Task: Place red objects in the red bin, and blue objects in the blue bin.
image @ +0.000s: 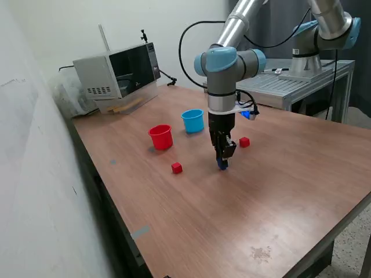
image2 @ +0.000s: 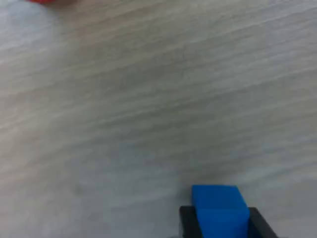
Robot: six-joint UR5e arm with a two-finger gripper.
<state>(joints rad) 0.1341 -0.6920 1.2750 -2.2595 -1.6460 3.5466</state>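
Note:
A dark-blue cube (image: 222, 165) (image2: 218, 203) sits between the black fingers (image2: 187, 221) of my gripper (image: 222, 161) (image2: 220, 225), which is shut on it right at the wooden table surface. Whether the cube is touching the wood I cannot tell. One red cube (image: 177, 168) lies toward the exterior view's left of the gripper. Another red cube (image: 244, 142) lies just beyond the gripper to the exterior view's right. The red bin (image: 161, 137) and the blue bin (image: 193, 120) stand upright side by side farther back. A red sliver (image2: 47, 1) shows at the wrist view's edge.
A microwave (image: 119, 72) stands at the table's far corner on the exterior view's left. My own arm's base (image: 304, 58) sits on a metal table behind on the right. The wooden table (image: 232, 220) ends near the bottom and right of the exterior view.

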